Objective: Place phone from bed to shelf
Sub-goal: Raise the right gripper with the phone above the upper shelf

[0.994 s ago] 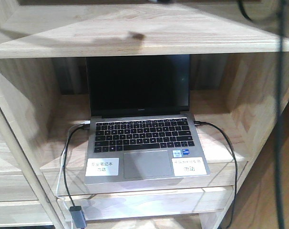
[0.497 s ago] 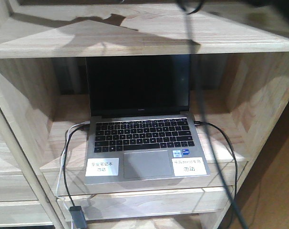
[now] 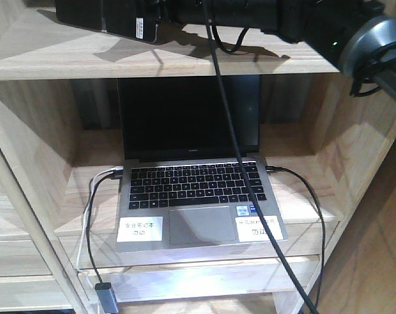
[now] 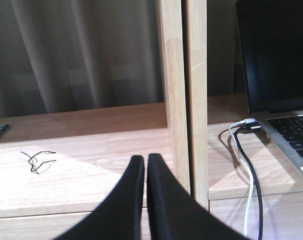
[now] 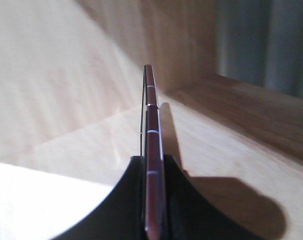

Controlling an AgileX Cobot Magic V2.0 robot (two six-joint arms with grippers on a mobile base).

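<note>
Pale-wood shelf (image 3: 185, 59) fills front view: right arm (image 3: 355, 39) reaches in from top right over upper plank, holding phone (image 3: 106, 16) edge-down just above it, white sticker (image 3: 140, 27) at its near end. Can't tell from here if phone touches the plank. Grey laptop (image 3: 198, 196) open in compartment below, cables (image 3: 90, 222) plugged both sides.

L wrist view: left gripper (image 4: 140, 162) fingers pressed together, nothing between, hovering by lower plank left of upright post (image 4: 184, 100). Laptop corner at right.

R wrist view: right gripper (image 5: 152, 172) clamped on phone edge-on, pinkish rim (image 5: 152, 130) up the centre, wood plank below, shadow at right.
</note>
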